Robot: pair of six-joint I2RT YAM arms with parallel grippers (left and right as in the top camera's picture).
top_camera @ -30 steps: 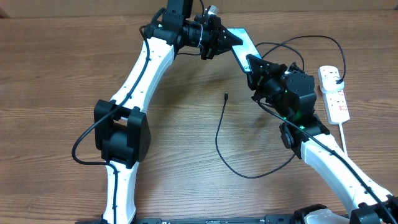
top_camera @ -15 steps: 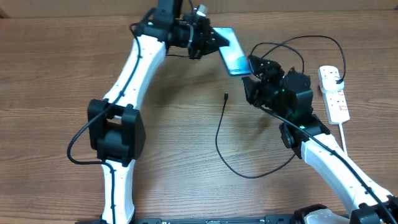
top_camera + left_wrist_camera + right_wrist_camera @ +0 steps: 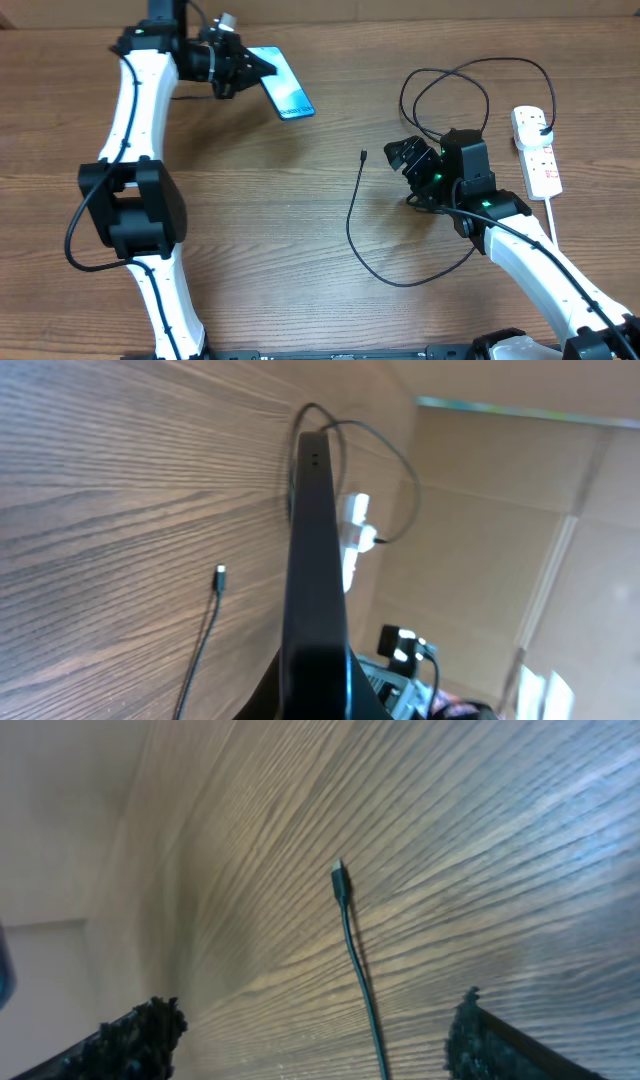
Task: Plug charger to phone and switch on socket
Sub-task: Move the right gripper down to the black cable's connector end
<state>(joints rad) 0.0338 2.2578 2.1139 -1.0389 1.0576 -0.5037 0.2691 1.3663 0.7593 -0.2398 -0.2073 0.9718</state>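
the phone is in the air, clamped at one end between the closed jaws of the left gripper, its light-blue screen turned up to the overhead camera. in the left wrist view it shows edge-on, running straight out from the tool. i judge it is held so to leave the free short edge, where a port should be, pointing away from the tool toward the right arm's side. the port itself i cannot make out.

the charger lies loose on the table. its connector tip rests flat on the wood just ahead of the right gripper, not touching it. this gripper stands wide open and holds nothing. in its wrist view the tip lies ahead of and between the two fingers. to me this looks like a pose for pinching the tip.

from the tip the cable curves under the right arm, loops behind that tool and reaches the socket, to the right of it. one end outlet seems to hold the black plug end, while the others look empty. the switches are too small to read.
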